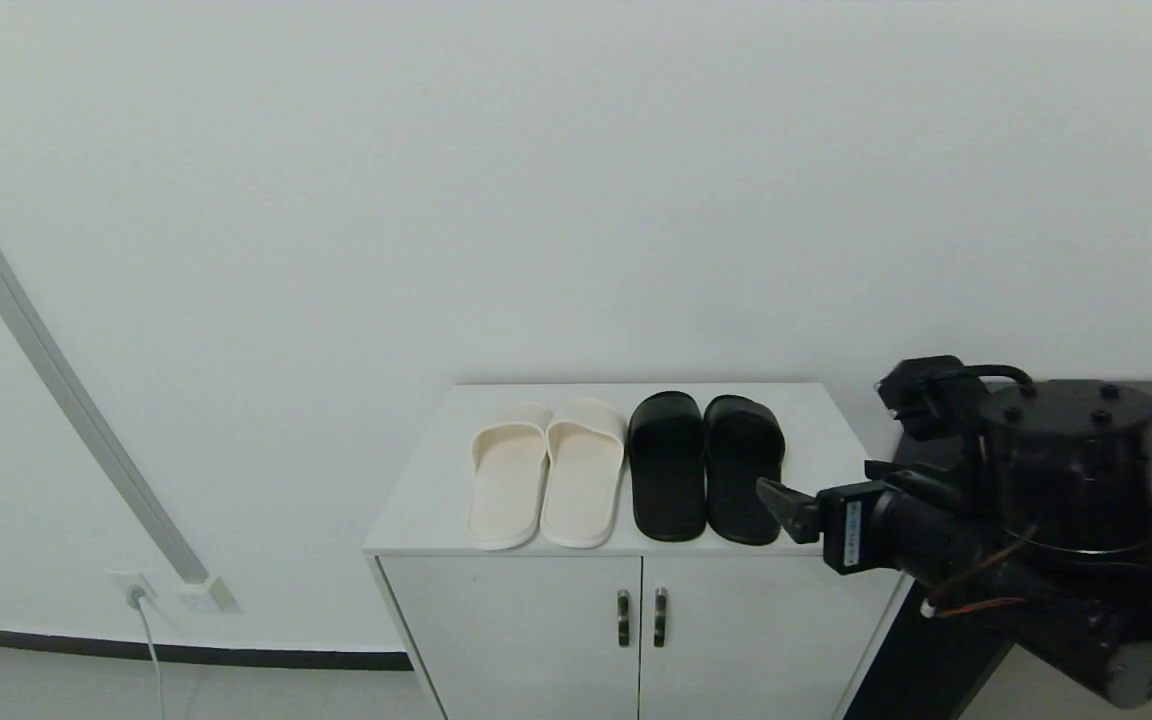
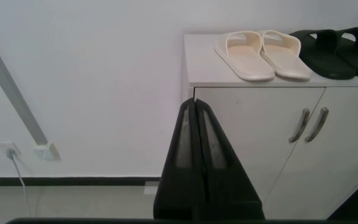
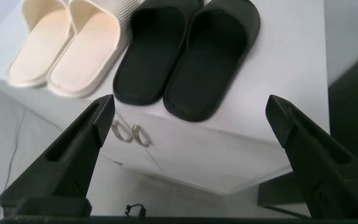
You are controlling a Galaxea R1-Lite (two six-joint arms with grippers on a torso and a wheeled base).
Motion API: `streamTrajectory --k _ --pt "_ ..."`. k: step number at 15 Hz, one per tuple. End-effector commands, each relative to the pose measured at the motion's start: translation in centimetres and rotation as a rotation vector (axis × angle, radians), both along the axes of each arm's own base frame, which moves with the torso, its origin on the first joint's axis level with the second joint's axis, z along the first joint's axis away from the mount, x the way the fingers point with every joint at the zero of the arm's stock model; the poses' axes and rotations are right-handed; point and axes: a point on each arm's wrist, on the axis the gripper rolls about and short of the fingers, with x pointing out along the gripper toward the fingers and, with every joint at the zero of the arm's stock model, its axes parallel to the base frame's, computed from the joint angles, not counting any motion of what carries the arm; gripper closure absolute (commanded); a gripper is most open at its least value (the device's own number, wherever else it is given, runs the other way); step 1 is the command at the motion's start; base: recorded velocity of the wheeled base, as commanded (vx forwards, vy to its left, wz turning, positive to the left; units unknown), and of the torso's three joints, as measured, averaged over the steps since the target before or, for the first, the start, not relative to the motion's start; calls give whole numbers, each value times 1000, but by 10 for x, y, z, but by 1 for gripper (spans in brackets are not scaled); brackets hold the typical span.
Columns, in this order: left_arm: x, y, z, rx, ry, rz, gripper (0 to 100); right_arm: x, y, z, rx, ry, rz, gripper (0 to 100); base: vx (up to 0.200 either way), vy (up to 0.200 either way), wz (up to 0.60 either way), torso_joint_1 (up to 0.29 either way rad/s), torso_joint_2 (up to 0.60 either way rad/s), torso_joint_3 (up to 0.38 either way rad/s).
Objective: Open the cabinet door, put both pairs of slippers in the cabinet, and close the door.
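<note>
Status from my end:

- 1 white two-door cabinet (image 1: 516, 630) against the white wall. Both doors are shut, and 2 upright metal handles (image 1: 623, 617) sit side by side at the centre seam.
- 4 slippers, all on the cabinet top, in one row with toes to the wall and heels to the front edge.
  - Pair 1: 2 cream moulded foam slippers (image 1: 551, 478) on the left half, touching each other.
  - Pair 2: 2 black moulded foam slippers (image 1: 706, 470) just to their right, also touching each other.
  - The inner cream and inner black slipper sit just beside each other.
- Right gripper (image 1: 786, 508): fingers spread wide, holding nothing. It hangs at the front right corner of the cabinet top, near the heel of the outermost black slipper and pointed at the black pair. In its wrist view the black pair lies between the two fingers (image 3: 73, 155), with no contact.
- Left gripper (image 2: 196, 106): fingers pressed together, nothing between them. It is off to the cabinet's left, and the tip lines up with the left front edge just under the top.
- Background: 1 grey cable duct (image 1: 56, 370) runs diagonally down the wall. 1 wall socket (image 1: 133, 590) has a white cable plugged in.
</note>
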Motion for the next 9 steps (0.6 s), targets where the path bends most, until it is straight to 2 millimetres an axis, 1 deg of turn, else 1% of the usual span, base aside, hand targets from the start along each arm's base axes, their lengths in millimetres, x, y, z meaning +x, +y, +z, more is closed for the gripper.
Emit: streamTrajectory --k 1,4,7,8,9 --pt "0 0 0 0 1 1 100 18 21 -15 -32 33 -9 0 0 0 0 0 0 0" --pt "0 0 0 0 0 1 100 34 36 -24 -34 16 -37 0 0 0 0 0 0 0" --pt "0 0 0 0 0 1 100 49 48 -37 -62 28 -74 0 0 0 0 0 0 0" --pt "0 0 0 0 0 1 100 60 55 -43 -45 31 -92 0 0 0 0 0 0 0" --pt "0 0 0 0 0 1 100 67 59 -46 -42 31 -112 0 0 0 0 0 0 0"
